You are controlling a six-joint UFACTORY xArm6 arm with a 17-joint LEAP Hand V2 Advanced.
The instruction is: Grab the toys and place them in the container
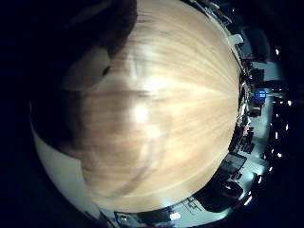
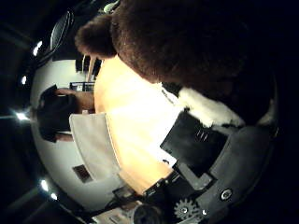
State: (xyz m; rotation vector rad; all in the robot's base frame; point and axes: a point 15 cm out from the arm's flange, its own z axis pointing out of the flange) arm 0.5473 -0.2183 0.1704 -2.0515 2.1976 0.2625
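A: Which step do you make it?

B: The carry, I'd say. A dark brown plush toy point(image 2: 187, 42) fills much of the thumb-side view, so it sits right against the palm of the hand point(image 2: 219, 177). There's white fur on it where it meets the black parts of the hand.

A: Do the fingers point(image 2: 189, 140) have hold of it?

B: I can't tell. One black part reaches toward the white fur, but whether it is curled round the toy or only lying beside it doesn't show. The toy pressed so near the palm suggests a hold, no more than that.

A: And below?

B: The little-finger-side view looks out on a broad wooden worktop point(image 1: 180, 104), bare where it shows, with the brown toy as a dark mass at the edge. Nothing on the wood there looks like a toy.

A: The container?

B: Not in either view that I can make out. There's a pale flat thing point(image 2: 93, 144) beside the worktop's edge, but I couldn't say what it is. So the next move calls for bringing the hand over the container, wherever it stands, and letting go only once the toy is above its opening.

A: Other toys?

B: None visible; the plush blocks much of the view.
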